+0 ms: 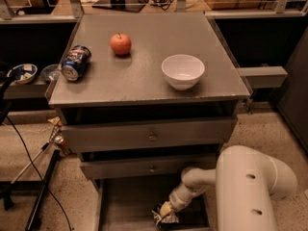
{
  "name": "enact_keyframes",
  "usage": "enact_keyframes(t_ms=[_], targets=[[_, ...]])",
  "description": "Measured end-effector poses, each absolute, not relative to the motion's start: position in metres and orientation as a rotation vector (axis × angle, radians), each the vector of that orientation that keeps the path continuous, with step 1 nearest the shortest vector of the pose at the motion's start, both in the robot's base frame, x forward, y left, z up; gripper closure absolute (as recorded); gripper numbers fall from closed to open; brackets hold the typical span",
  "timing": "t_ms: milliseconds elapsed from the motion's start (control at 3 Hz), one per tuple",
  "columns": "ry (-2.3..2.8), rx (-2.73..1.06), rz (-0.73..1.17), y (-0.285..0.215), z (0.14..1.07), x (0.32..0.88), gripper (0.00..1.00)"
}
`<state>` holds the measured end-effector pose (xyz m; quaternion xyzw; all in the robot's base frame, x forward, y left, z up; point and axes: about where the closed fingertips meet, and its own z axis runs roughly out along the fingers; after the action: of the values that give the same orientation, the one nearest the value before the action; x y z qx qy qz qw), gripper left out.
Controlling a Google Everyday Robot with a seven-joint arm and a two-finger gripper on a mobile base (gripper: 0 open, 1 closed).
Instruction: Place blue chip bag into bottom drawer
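Down at six o'clock, the gripper [167, 211] of the white arm [195, 178] sits low in the wide, shallow grey bottom drawer [125, 201], against the crinkly dark-blue foil chip bag [160, 219]; whether it grips the bag cannot be told. Lifting straight up risks knocking the grey knobbed drawer front [125, 168] at its twelve o'clock.

Grey worktop [144, 81] carried three things. White bowl [183, 71] sat upright near the front right. Red apple [121, 44] stood left of the bowl and farther back, well apart from it. Blue soda can [75, 62] lay on its side far left of the bowl, by the left edge, one end facing front. Nothing touched. Hand [166, 213] was off the worktop, well below the bowl, low over the bottom drawer [127, 201].
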<state>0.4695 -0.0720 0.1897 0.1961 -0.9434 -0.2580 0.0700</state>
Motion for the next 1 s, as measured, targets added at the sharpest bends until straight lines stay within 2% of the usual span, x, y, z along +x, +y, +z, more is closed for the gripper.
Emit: enact_keyframes(t_ms=[667,1000], targets=[[-2.818,0.559,-0.811,-0.0532,0.1663,0.4722,1.00],[-2.818,0.559,-0.811,-0.0532,0.1663,0.4722,0.73]])
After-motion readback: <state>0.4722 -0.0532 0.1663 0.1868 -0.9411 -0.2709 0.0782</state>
